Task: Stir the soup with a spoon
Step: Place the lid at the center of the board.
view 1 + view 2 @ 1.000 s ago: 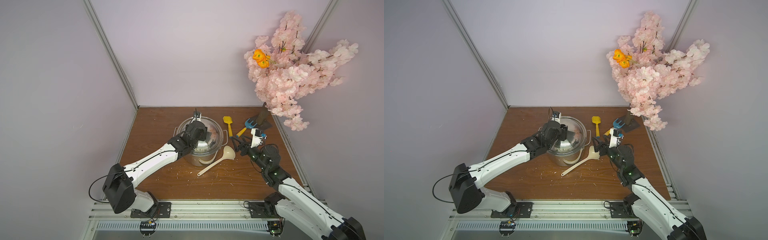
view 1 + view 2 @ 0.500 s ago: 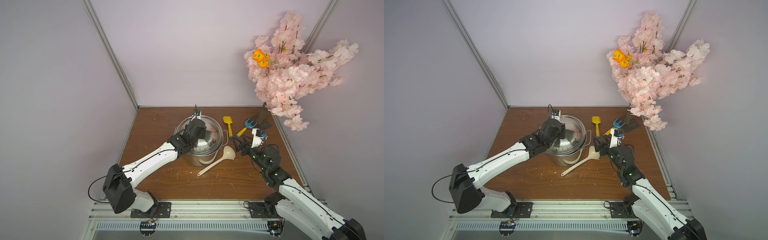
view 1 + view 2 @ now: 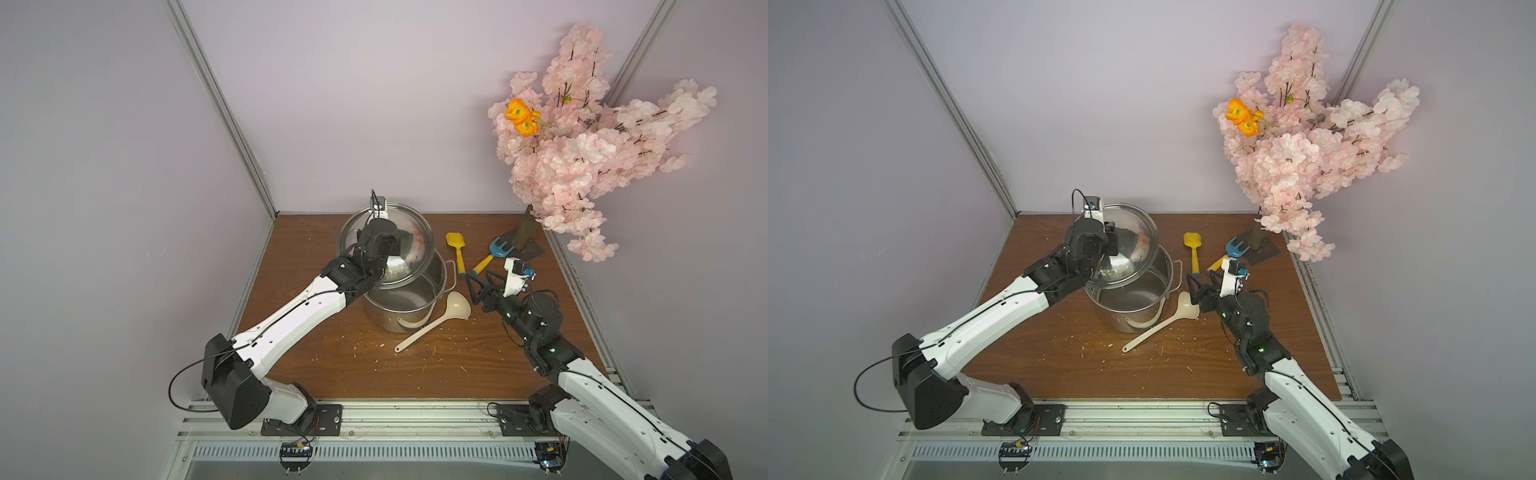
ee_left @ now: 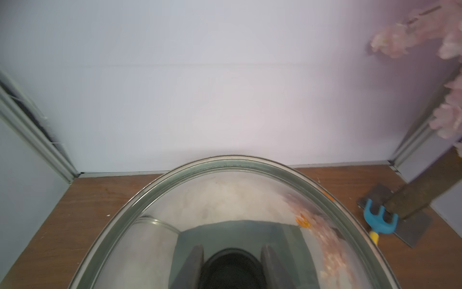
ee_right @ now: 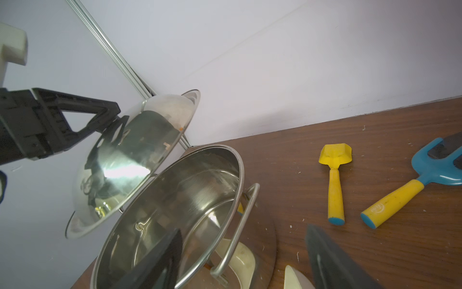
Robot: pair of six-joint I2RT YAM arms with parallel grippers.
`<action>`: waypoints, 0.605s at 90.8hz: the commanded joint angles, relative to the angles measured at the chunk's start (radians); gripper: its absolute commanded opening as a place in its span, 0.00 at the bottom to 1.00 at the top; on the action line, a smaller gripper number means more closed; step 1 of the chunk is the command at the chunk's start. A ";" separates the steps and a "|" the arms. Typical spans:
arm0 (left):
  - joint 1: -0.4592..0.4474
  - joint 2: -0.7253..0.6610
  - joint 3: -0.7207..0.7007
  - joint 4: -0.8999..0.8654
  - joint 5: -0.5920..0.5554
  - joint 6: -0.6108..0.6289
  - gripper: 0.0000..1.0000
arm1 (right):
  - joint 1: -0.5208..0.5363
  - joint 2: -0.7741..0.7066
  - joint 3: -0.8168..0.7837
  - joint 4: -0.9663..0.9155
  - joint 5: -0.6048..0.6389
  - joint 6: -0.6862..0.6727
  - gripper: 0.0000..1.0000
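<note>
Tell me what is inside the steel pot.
Only bare shiny steel shows inside the pot; no soup, no utensil. The lid, held by the left claw, hides its far part from above.

Cream spoon (image 3: pixel 432 326) (yellow shovel (image 3: pixel 459 255), blue rake (image 3: pixel 498 249))

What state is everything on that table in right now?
Pot, uncovered, looks empty.
Lid, lifted, tilted, held by its knob.
Left jaws, shut on the lid.
Right jaws, open, empty, near the spoon.
Spoon, lying on the table beside the pot.
Shovel and rake, lying flat.
</note>
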State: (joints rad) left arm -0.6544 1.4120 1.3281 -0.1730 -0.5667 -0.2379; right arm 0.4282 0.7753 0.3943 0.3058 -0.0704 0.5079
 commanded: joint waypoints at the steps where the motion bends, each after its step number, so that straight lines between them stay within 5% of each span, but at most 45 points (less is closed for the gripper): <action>1: 0.105 -0.036 0.016 0.014 -0.042 -0.017 0.29 | 0.007 -0.008 -0.023 -0.006 -0.010 0.000 0.81; 38: 0.494 -0.027 -0.157 0.068 0.011 -0.155 0.30 | 0.035 0.001 -0.093 0.012 -0.042 0.062 0.79; 55: 0.578 0.045 -0.264 0.141 -0.009 -0.208 0.31 | 0.064 0.001 -0.133 0.004 -0.030 0.088 0.79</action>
State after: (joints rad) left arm -0.1074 1.4189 1.0916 -0.1154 -0.5640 -0.3935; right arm 0.4725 0.7776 0.2813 0.3058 -0.0998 0.5678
